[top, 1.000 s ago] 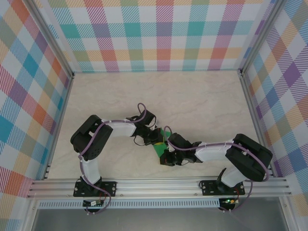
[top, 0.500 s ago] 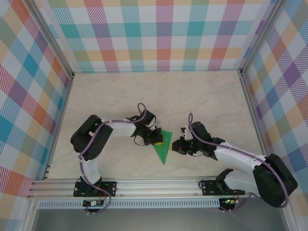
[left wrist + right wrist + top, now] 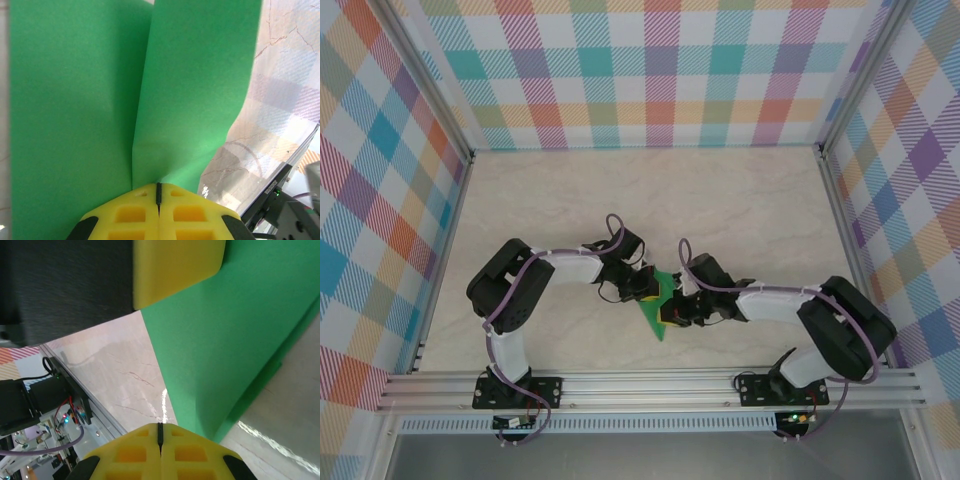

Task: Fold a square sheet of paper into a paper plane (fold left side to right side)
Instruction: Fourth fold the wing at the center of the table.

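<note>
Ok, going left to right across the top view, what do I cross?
Left plaid wall → left arm's elbow → folded green paper → right arm's elbow → right plaid wall.

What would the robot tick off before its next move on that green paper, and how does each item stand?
1. Left gripper shut: ok.
2. Right gripper shut: ok.
3. Paper on the table, folded to a point: ok.
4. Either gripper pinching the paper: cannot tell.
5. Grippers clear of each other: cannot tell; they sit close together.
</note>
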